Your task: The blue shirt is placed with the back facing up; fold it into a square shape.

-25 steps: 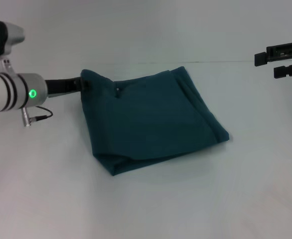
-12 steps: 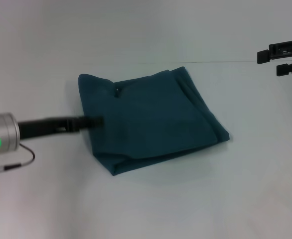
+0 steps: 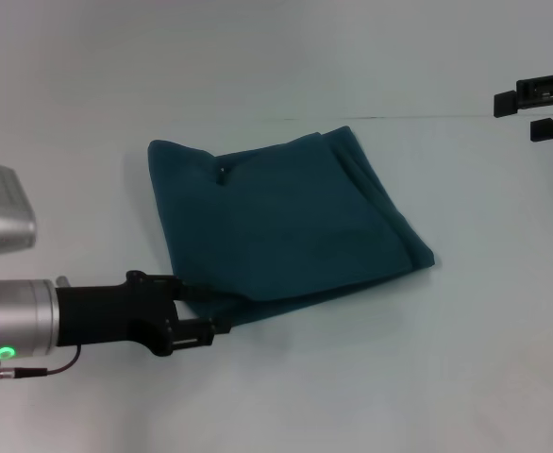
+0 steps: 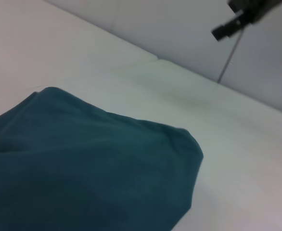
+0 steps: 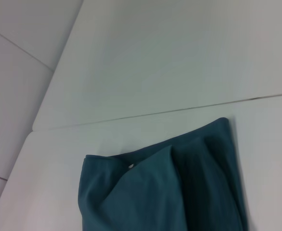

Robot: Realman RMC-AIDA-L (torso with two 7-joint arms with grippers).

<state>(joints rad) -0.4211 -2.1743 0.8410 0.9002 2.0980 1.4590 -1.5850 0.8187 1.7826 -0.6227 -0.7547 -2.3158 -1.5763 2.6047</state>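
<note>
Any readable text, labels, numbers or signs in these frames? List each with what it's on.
None readable.
The blue shirt lies folded with only plain fabric showing; no lettering is visible in any view.
A tiny white speck near its far edge is too small to read as anything.
The left gripper and right gripper show no markings.

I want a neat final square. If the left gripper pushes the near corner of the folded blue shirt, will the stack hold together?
Probably not as one block. The blue shirt lies in soft, uneven layers, so a push would likely bunch the corner. The left gripper is at that near corner. The table looks smooth, so the layers might slide.
</note>
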